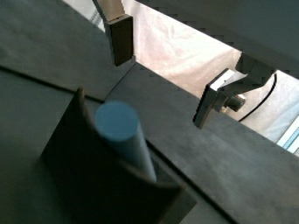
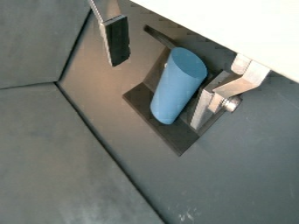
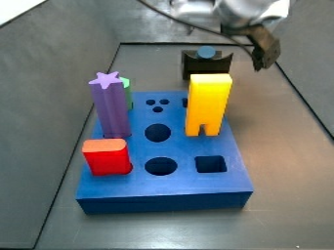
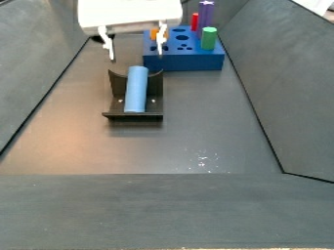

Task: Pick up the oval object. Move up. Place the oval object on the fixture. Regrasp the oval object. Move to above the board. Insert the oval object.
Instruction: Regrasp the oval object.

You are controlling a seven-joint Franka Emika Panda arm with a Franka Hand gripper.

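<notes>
The oval object (image 2: pixel 177 83), a smooth grey-blue peg, leans in the notch of the dark fixture (image 2: pixel 167 136); both side views show it there (image 4: pixel 136 86) (image 3: pixel 205 53). My gripper (image 2: pixel 159 93) hangs open just above it, one finger on each side, and neither finger touches the peg. In a wrist view the peg's rounded end (image 1: pixel 121 122) sits below the open gripper (image 1: pixel 162 92), with the fixture (image 1: pixel 76 171) under it. The blue board (image 3: pixel 170 197) with shaped holes lies beside the fixture (image 3: pixel 205 66). From the side, the gripper (image 4: pixel 131 44) stands over the fixture's (image 4: pixel 131 112) back end.
On the board stand a purple star-topped peg (image 3: pixel 111 103), a red block (image 3: pixel 104 156) and a yellow arch-shaped block (image 3: pixel 209 103). Dark sloping walls (image 4: pixel 39 98) bound the floor on both sides. The board (image 4: pixel 196 61) sits right behind the fixture.
</notes>
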